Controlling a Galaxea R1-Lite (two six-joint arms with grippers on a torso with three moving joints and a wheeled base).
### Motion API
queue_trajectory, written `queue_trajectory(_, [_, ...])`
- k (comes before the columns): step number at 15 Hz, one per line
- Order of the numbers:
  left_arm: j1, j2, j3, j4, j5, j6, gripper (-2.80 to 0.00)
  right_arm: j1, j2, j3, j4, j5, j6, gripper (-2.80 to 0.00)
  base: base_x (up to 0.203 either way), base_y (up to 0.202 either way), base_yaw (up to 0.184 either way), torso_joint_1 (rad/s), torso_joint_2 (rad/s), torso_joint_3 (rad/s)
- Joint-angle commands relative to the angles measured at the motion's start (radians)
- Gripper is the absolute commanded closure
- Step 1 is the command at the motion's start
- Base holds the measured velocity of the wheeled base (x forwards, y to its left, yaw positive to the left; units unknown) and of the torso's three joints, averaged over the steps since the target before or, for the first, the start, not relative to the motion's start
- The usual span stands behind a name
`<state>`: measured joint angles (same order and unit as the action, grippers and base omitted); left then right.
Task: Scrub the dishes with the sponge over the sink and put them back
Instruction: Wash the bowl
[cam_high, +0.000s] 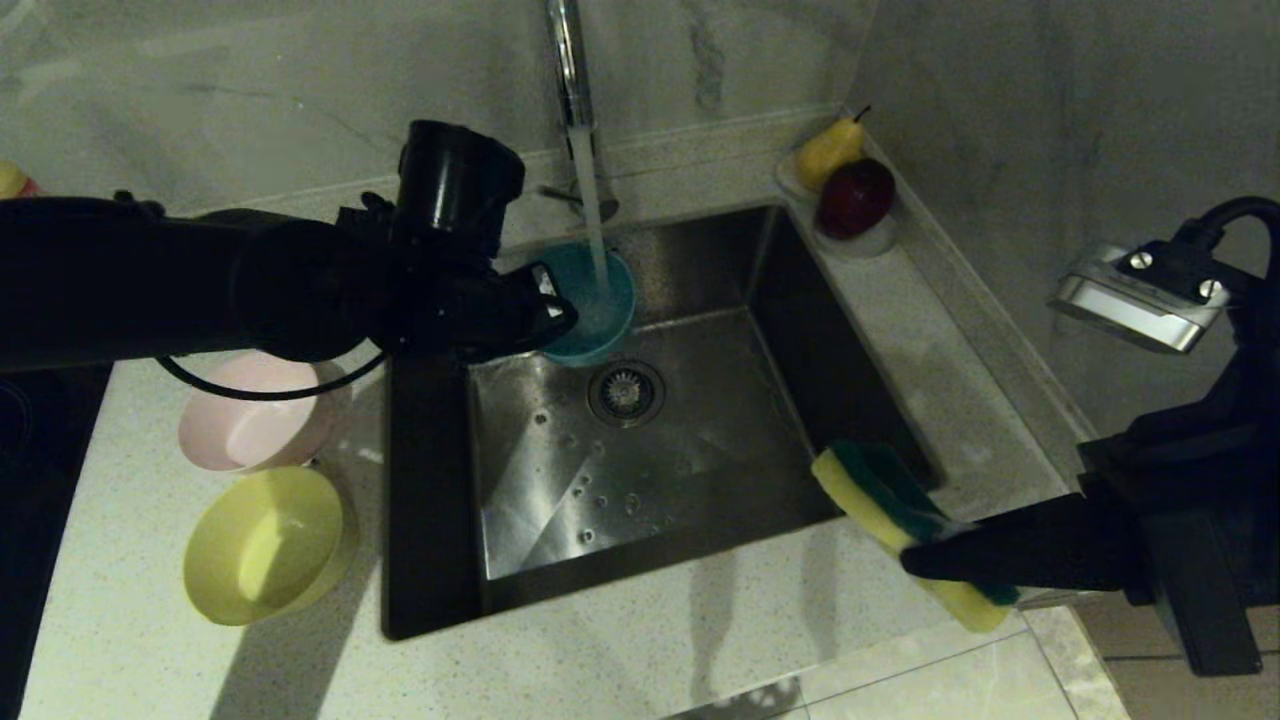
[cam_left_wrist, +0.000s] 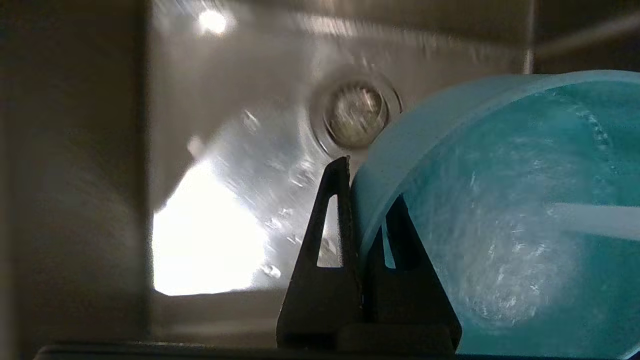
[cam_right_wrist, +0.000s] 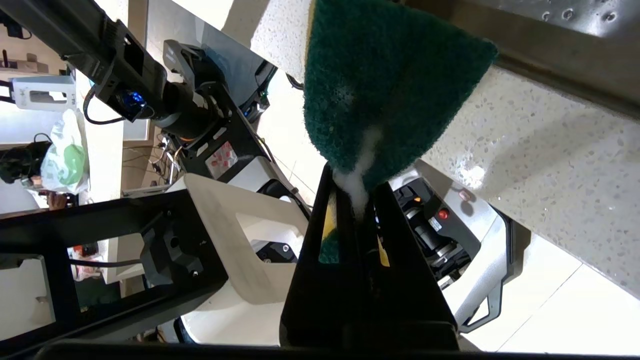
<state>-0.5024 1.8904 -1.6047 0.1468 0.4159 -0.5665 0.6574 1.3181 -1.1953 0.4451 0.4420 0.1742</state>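
Note:
My left gripper is shut on the rim of the light blue bowl, one finger inside and one outside. It holds the bowl tilted over the back of the sink, under the water running from the tap. My right gripper is shut on the sponge above the sink's front right corner, green face up, with foam on it. On the counter left of the sink sit the pale pink bowl and the yellow bowl.
A small clear dish with a yellow pear and a dark red apple stands on the ledge at the back right of the sink. The round strainer drain lies in the basin's middle. Marble walls close the back and right.

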Motion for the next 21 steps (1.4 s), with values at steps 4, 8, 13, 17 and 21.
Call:
queue_trajectory(4, [0.009, -0.174, 0.015, -0.007, 0.107, 0.086, 0.00, -0.009, 0.010, -0.012, 0.003, 0.004, 0.000, 0.00, 0.000, 0.000, 0.000, 0.000, 0.00, 0.000])
queue_trajectory(8, [0.045, -0.267, 0.134, -0.170, 0.111, 0.151, 0.00, -0.009, 0.016, -0.034, 0.009, 0.003, 0.000, 0.00, 0.000, 0.000, 0.000, 0.000, 0.00, 0.000])
queue_trajectory(13, [0.047, -0.336, 0.257, -0.458, 0.112, 0.337, 0.00, -0.009, 0.018, -0.030, 0.010, 0.001, 0.002, 0.00, 0.000, 0.000, 0.000, 0.000, 0.00, 0.000])
queue_trajectory(17, [0.046, -0.392, 0.266, -0.477, 0.106, 0.357, 0.00, -0.009, 0.007, -0.026, 0.007, 0.004, 0.002, 0.00, 0.000, 0.000, 0.000, 0.000, 0.00, 0.000])
queue_trajectory(21, [0.044, -0.446, 0.272, -0.533, 0.103, 0.409, 0.00, -0.009, -0.013, -0.023, 0.007, 0.006, 0.001, 0.00, 0.000, 0.000, 0.000, 0.000, 0.00, 0.000])
